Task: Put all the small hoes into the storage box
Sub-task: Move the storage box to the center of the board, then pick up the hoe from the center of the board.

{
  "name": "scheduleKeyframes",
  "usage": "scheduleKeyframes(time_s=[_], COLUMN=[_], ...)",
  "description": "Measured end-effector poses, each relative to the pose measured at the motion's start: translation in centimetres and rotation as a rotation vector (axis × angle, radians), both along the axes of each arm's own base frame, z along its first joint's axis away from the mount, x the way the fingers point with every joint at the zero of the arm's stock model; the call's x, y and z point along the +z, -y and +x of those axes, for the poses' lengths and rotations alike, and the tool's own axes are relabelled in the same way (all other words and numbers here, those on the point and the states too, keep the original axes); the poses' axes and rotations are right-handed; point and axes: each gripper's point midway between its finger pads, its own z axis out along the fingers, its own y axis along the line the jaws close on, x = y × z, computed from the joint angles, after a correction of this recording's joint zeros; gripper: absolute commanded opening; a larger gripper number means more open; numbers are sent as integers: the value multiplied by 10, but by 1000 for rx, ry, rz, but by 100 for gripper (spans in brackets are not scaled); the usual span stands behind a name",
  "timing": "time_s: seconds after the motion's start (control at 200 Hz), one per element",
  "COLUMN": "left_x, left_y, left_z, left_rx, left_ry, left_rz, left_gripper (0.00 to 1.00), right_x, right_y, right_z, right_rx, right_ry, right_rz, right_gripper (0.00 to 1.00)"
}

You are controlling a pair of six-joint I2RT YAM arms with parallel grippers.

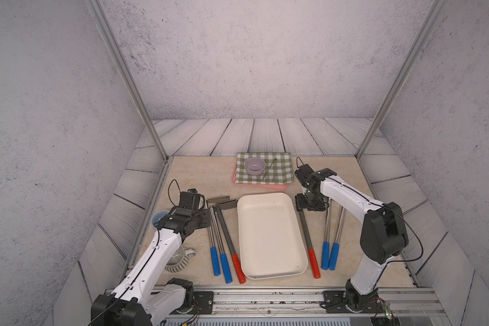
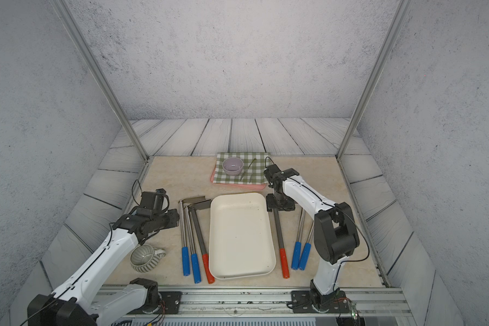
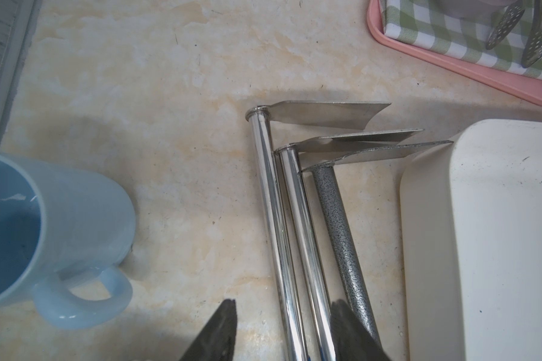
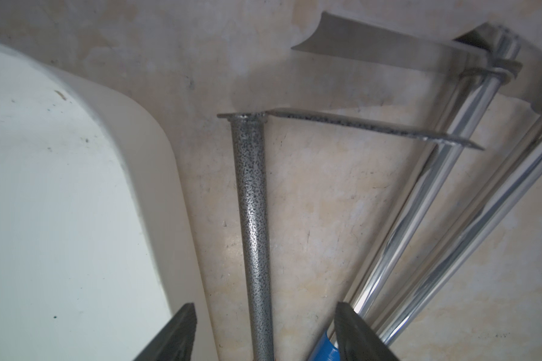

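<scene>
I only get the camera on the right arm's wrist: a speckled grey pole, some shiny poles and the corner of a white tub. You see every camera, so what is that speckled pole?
Observer: It's a small speckled hoe. Outside your picture it ends in a red grip.
Operator: Is anything inside the tub?
Observer: No, the whole tub is empty apart from a few dark specks.
Operator: And the other arm?
Observer: The left hand is open over shiny poles on the tub's other side, where three more hoes lie.
</scene>
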Motion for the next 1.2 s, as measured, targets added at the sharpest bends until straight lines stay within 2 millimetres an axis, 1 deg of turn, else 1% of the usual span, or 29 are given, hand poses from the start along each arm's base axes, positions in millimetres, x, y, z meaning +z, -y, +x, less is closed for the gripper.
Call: scheduleKeyframes(time_s=[0.17, 0.29, 0.48, 0.606, 0.746, 1.021, 1.201], left_x=[0, 0, 0, 0, 0, 0, 0], left_y=[0, 0, 0, 0, 1, 2, 2], left_z=[0, 0, 0, 0, 0, 0, 0], left_rx=[0, 0, -1, -1, -2, -7, -8], left_ry=[0, 0, 0, 0, 0, 0, 0], left_rz=[-1, -1, -1, -1, -1, -4, -4], left_gripper=[52, 52, 52, 52, 52, 52, 52], right_x=[-18, -26, -40, -52, -65, -74, -80], right_y=[3, 4, -1, -4, -2, 0, -1], right_z=[0, 0, 1, 1, 1, 5, 5], right_rx=[8, 6, 13, 17, 13, 10, 10], right_ry=[-54, -80, -113, -140, -169, -172, -170], right_rz=[-21, -20, 2, 9, -1, 0, 7], right_gripper=[68, 66, 63, 61, 57, 46, 45])
